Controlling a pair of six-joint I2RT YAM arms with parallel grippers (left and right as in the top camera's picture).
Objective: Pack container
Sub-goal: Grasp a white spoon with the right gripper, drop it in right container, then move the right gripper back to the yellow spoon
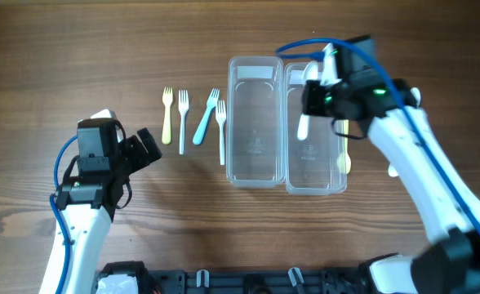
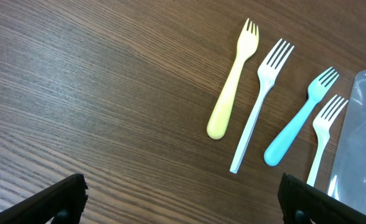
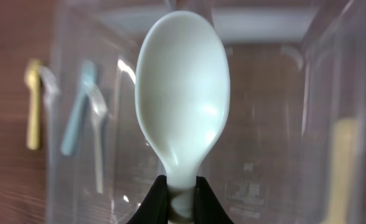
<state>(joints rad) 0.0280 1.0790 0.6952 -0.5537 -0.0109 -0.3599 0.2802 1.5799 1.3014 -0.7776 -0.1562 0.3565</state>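
Two clear tubs (image 1: 256, 122) stand open, side by side. A white spoon (image 3: 182, 106), pinched at its handle, hangs over the right one. A yellow fork (image 2: 231, 87), white fork (image 2: 261, 102), blue fork (image 2: 298, 121) and second white fork (image 2: 323, 134) lie left.

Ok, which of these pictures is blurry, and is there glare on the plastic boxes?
Right wrist view: the spoon is sharp with a soft sheen, the forks behind it are out of focus. Left wrist view: the yellow fork and table are crisp. Overhead view: pale reflections on the clear boxes.
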